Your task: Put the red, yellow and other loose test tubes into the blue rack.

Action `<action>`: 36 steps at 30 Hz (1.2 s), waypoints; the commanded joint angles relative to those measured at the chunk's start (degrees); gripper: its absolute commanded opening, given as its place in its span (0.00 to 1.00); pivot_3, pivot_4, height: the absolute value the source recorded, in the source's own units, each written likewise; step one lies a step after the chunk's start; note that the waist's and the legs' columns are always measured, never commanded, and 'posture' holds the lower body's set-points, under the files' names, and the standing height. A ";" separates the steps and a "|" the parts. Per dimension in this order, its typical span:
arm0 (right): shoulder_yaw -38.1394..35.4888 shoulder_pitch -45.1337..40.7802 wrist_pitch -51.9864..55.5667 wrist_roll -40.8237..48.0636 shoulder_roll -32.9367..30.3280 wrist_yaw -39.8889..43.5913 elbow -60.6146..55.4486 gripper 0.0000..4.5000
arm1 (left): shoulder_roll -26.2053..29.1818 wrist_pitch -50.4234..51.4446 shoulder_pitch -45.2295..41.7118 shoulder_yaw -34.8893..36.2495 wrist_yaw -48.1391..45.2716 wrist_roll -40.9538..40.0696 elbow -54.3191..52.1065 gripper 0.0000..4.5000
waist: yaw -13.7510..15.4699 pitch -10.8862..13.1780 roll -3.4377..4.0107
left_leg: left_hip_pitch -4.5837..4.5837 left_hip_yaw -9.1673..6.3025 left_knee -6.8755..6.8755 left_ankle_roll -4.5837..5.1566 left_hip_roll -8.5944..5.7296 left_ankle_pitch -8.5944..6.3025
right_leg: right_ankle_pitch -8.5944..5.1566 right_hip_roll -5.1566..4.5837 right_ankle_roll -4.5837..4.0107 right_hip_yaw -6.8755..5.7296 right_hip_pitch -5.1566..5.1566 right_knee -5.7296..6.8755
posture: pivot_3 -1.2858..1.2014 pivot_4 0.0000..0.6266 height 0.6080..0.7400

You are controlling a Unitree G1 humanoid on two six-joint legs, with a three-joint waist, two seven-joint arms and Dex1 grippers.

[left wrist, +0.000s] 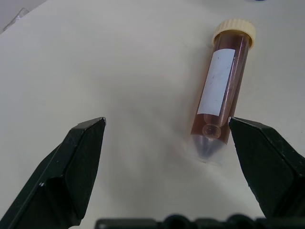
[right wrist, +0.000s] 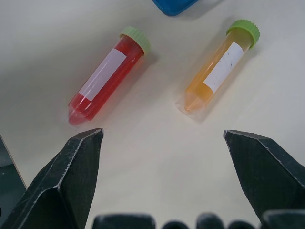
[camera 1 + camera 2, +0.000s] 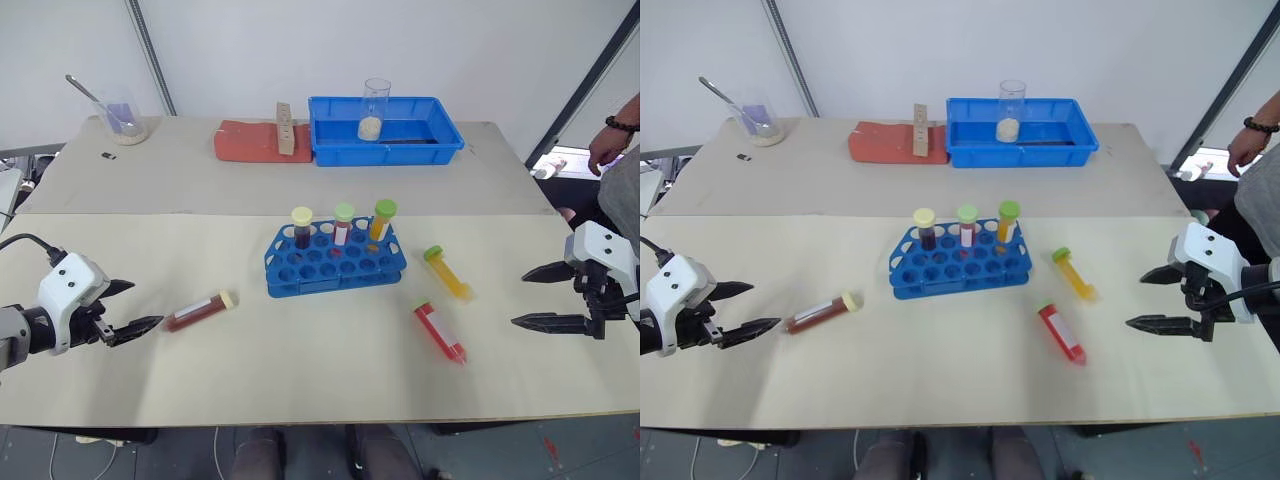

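The blue rack [image 3: 335, 262] stands mid-table with three capped tubes upright in its back row. A red tube [image 3: 440, 331] with a green cap and a yellow tube [image 3: 447, 272] with a green cap lie on the table to the rack's right. A brown tube [image 3: 200, 310] with a cream cap lies to the rack's left. My left gripper [image 3: 128, 308] is open just left of the brown tube [image 1: 220, 93], its tip beside one fingertip [image 1: 267, 157]. At the table's right side my right gripper [image 3: 534, 297] hangs open, with the red tube [image 2: 107, 75] and yellow tube [image 2: 219, 67] ahead of it.
At the back stand a blue bin [image 3: 385, 130] holding a glass beaker [image 3: 374, 108], a red cloth [image 3: 250, 141] with a wooden block [image 3: 285, 129], and a cup with a spoon [image 3: 120, 118]. A person's arm [image 3: 612, 135] shows at the far right.
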 commanded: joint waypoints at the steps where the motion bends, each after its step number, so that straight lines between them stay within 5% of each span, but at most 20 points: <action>1: -1.39 -0.17 -0.60 -0.24 -0.75 -0.36 -0.72 1.00 | 1.53 0.67 -0.31 2.00 -0.50 -0.64 -1.66 0.98 | 0.00 0.00 0.00 | 0.00 0.00 0.00 0.00 0.00 0.00 | 0.00 0.00 0.00 0.00 0.00 0.00 | 0.52 0.24 1.00; 36: -1.11 0.91 -0.21 0.10 1.25 -2.94 -2.96 1.00 | 0.12 -4.94 -2.73 1.08 -1.43 -0.95 0.36 0.98 | 0.01 0.00 0.00 | 0.00 0.01 0.01 0.00 0.00 0.00 | 0.02 0.00 0.03 0.01 0.01 0.00 | 0.52 0.24 1.00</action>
